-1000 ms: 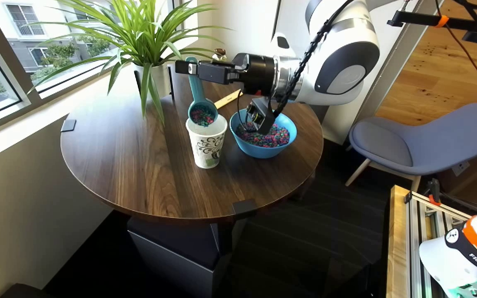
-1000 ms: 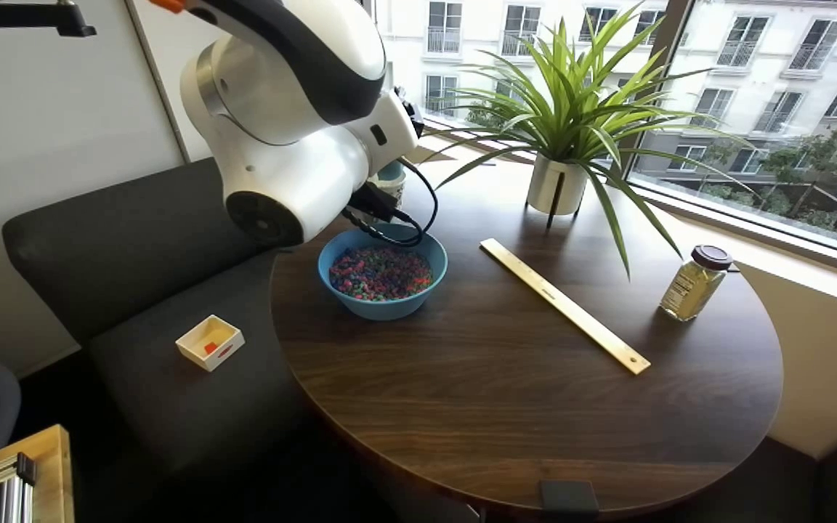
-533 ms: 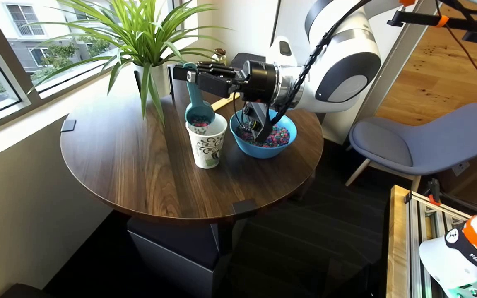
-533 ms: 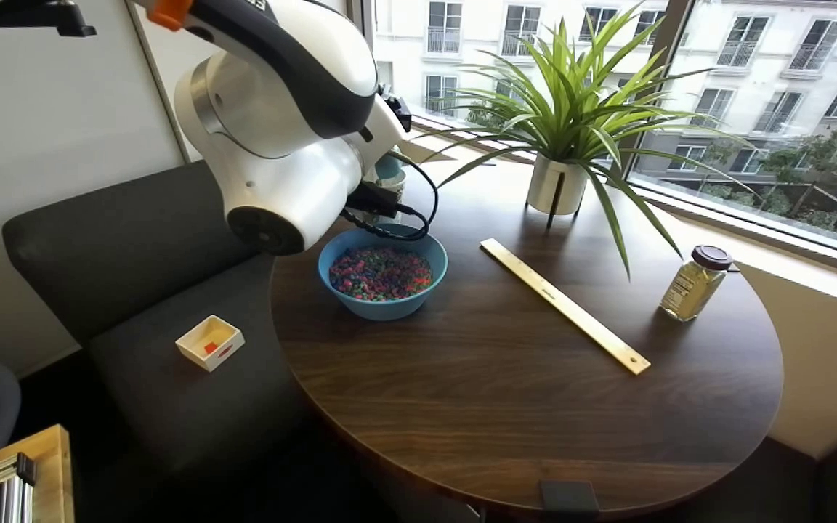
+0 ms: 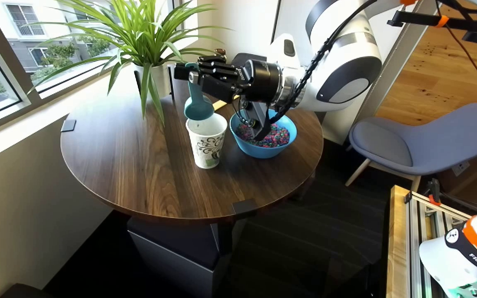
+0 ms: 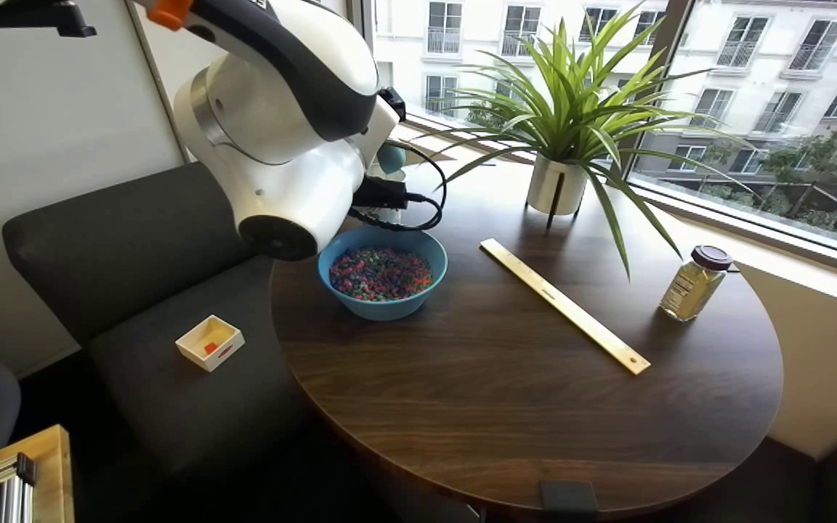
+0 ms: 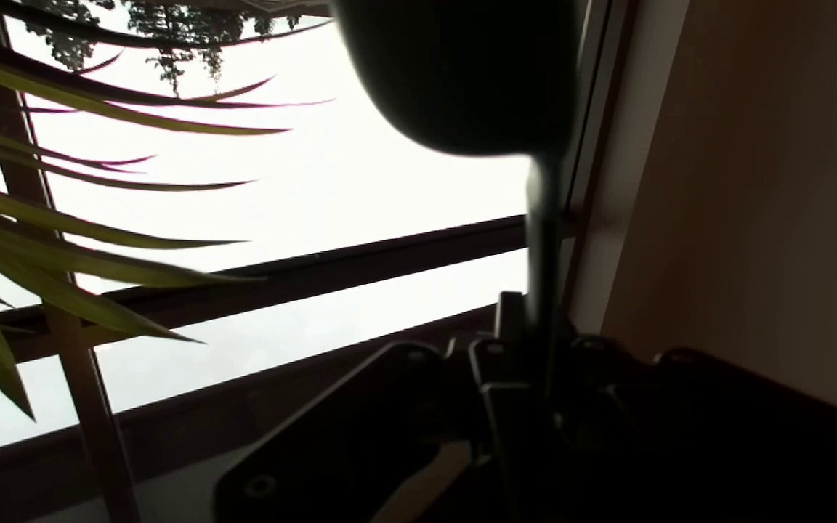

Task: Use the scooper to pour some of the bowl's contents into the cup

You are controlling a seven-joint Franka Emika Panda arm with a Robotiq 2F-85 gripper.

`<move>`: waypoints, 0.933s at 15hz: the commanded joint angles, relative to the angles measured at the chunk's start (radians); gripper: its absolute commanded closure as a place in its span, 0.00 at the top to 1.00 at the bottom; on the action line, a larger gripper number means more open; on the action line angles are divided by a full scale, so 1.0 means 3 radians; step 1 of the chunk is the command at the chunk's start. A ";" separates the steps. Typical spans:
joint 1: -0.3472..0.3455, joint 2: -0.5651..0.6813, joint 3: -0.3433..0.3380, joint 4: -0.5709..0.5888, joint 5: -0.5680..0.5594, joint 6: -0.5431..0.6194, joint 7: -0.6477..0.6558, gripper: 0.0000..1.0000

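Left of frame centre, the scoop (image 5: 199, 109) is grasped by the claw (image 5: 190, 74) above the cup (image 5: 208, 145), near its upper-left rim; anything inside could be spilled if tipped off-centre.

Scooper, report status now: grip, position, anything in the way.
Gripper shut on scooper handle. Scooper head tipped at mouth of cup; fill level hidden. No obstruction visible between them.

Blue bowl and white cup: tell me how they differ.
The bowl is plain blue; the cup is white with dark scrolls. The bowl is wide and low, the cup narrow and taller. The bowl shows multicoloured pieces inside; what the cup holds cannot be seen. Both stand upright on the table, open at the top.
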 commanded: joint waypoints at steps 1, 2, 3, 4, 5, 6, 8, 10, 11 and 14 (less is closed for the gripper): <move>-0.0025 -0.0102 -0.0019 -0.0114 0.0000 -0.0110 0.0088 0.02; -0.0037 -0.0132 -0.0017 -0.0110 0.0086 -0.0086 0.0367 0.02; -0.0050 -0.0157 -0.0024 -0.0089 0.0141 -0.0036 0.0580 0.02; -0.0076 -0.0190 -0.0043 -0.0072 0.0136 -0.0022 0.0788 0.02; -0.0106 -0.0224 -0.0070 -0.0055 0.0112 0.0027 0.1017 0.02; -0.0138 -0.0260 -0.0099 -0.0047 0.0062 0.0026 0.1262 0.02; -0.0236 -0.0373 -0.0184 -0.0061 0.0013 0.0000 0.1741 0.02; -0.0322 -0.0501 -0.0260 -0.0094 0.0055 0.0101 0.2119 0.02; -0.0361 -0.0571 -0.0291 -0.0108 0.0109 0.0238 0.2231 0.02; -0.0494 -0.0793 -0.0346 -0.0170 0.0224 0.0855 0.2145 0.02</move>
